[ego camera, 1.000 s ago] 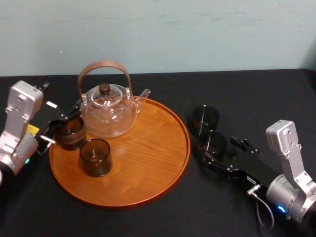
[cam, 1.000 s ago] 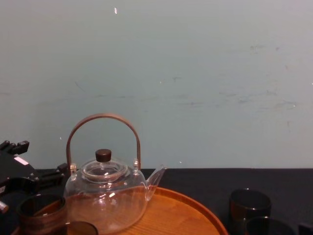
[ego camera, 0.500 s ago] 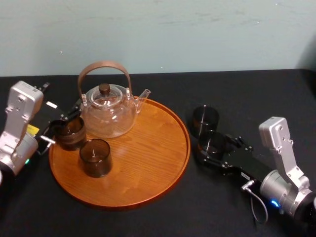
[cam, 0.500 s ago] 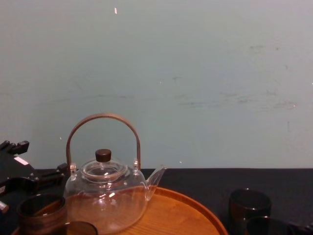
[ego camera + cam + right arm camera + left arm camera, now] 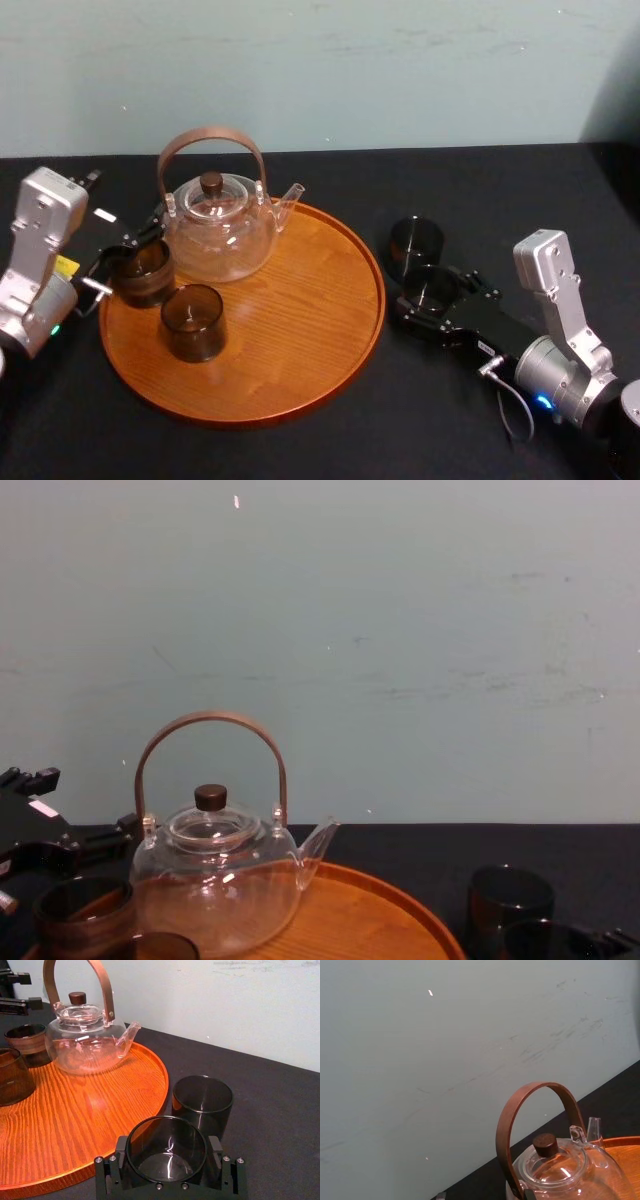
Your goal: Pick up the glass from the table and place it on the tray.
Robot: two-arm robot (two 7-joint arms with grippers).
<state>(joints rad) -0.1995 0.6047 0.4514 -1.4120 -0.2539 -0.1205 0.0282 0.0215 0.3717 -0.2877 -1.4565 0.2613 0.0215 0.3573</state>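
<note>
Right gripper (image 5: pixel 168 1151) sits low on the black cloth table (image 5: pixel 280 1110), jaws spread astride the smoky cylindrical glass (image 5: pixel 166 1160), just beside the round grained wooden tray (image 5: pixel 75 1125). Left gripper (image 5: pixel 128 260) waits at the tray's left rim.

We note a pale blue-green wall (image 5: pixel 420 630) behind the counter (image 5: pixel 500 180), matte, marked with faint scuffs and small white flecks. Black cloth covers the counter up to the wall's foot. Lighting is even.

Right gripper (image 5: pixel 168 1154) low, jaws spread; left gripper (image 5: pixel 125 247) parked higher.
</note>
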